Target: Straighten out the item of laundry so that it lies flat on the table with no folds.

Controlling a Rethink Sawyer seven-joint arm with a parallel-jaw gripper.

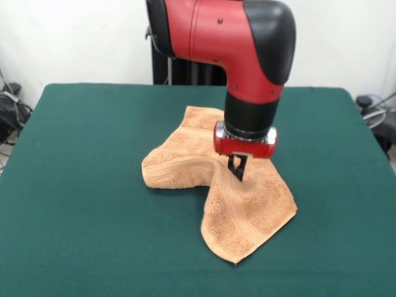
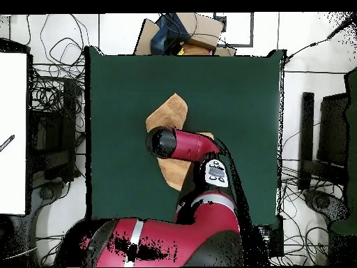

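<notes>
The light orange-tan towel (image 1: 238, 210) lies rumpled near the middle of the dark green table (image 1: 74, 161). One part is folded over at the left, and a corner points toward the front edge. My gripper (image 1: 237, 169) comes straight down onto a raised ridge in the towel's middle, and its dark fingers stand close together, pinching the cloth. In the overhead view the towel (image 2: 171, 112) shows partly beyond the arm's head, which hides the gripper. The table (image 2: 237, 91) is much wider than the towel.
The red arm (image 2: 188, 145) reaches over the table from its base (image 2: 167, 241). Cardboard boxes (image 2: 185, 31) sit past the table's far edge. Cables and dark equipment (image 2: 49, 98) lie on the floor at both sides. A white panel (image 2: 12, 132) stands at the left.
</notes>
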